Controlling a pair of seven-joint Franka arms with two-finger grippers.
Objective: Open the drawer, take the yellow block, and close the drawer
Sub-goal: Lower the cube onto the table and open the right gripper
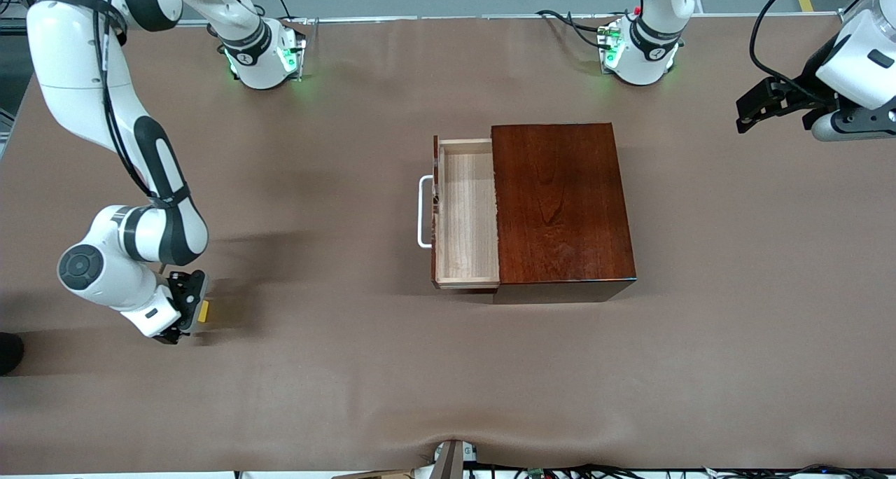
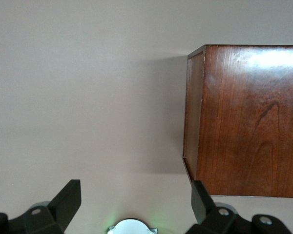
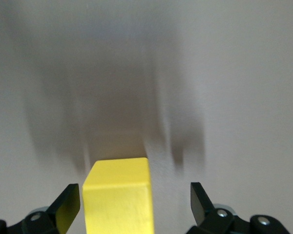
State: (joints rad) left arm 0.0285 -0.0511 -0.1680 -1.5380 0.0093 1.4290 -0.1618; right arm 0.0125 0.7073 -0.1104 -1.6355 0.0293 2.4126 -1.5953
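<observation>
Nearest the front camera, at the right arm's end of the table (image 1: pixel 448 367), the right gripper (image 1: pixel 187 309) is down at the surface with the yellow block (image 1: pixel 203 311) between its fingers. Its wrist view shows the jaws spread: the yellow block (image 3: pixel 118 195) lies close against one finger (image 3: pixel 66 207), with a clear gap to the other, so nothing is pinched. Farther back, near the table's middle, the dark wooden box (image 1: pixel 560 206) stands with its drawer (image 1: pixel 465 213) pulled out toward the right arm's end, the pale tray bare, its white handle (image 1: pixel 423 211) leading. At the left arm's edge the left gripper (image 1: pixel 759 108) waits in the air, fingers (image 2: pixel 63 202) wide apart, holding nothing.
</observation>
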